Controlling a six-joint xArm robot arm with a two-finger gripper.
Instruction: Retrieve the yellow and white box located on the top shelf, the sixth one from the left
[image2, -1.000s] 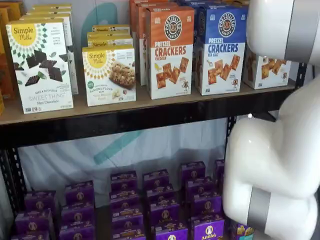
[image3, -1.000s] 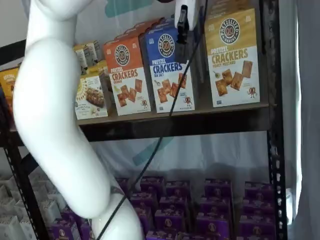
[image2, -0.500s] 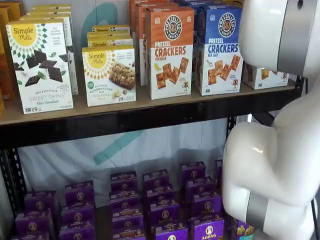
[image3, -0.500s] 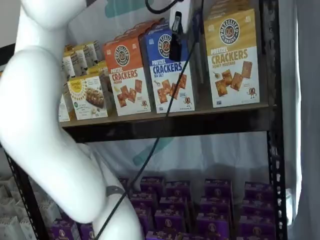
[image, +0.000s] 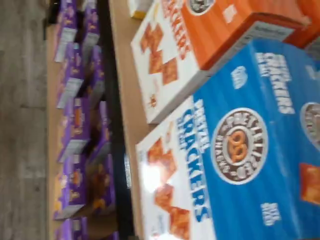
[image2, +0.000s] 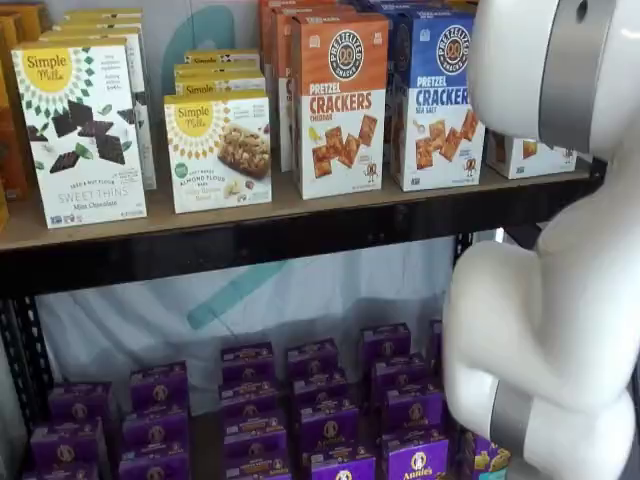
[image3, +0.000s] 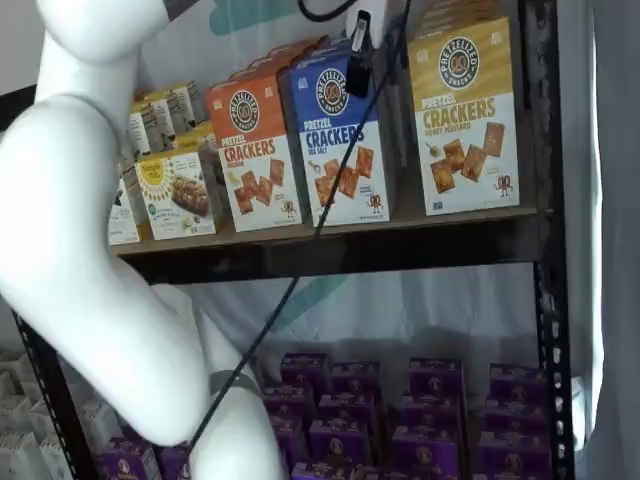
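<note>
The yellow and white box (image3: 465, 115) stands upright at the right end of the top shelf (image3: 400, 245), next to the black upright. In a shelf view only a strip of its white lower part (image2: 530, 155) shows behind my white arm (image2: 550, 300). My gripper (image3: 358, 55) hangs from the view's top edge as a black finger seen side-on, with a cable beside it. It is in front of the blue-topped cracker box (image3: 335, 140), left of the yellow box; I cannot tell if it is open. The wrist view shows the blue box (image: 240, 150) close up, not the yellow one.
An orange-topped cracker box (image3: 255, 150) stands left of the blue one, also in the wrist view (image: 200, 45). White Simple Mills boxes (image2: 85, 130) fill the shelf's left part. Purple boxes (image2: 320, 400) fill the lower shelf. A black upright (image3: 550, 300) bounds the right side.
My arm's large white links have swung left in both shelf views, covering more of the blue box in one. The black finger stays before the blue box, shifting slightly.
</note>
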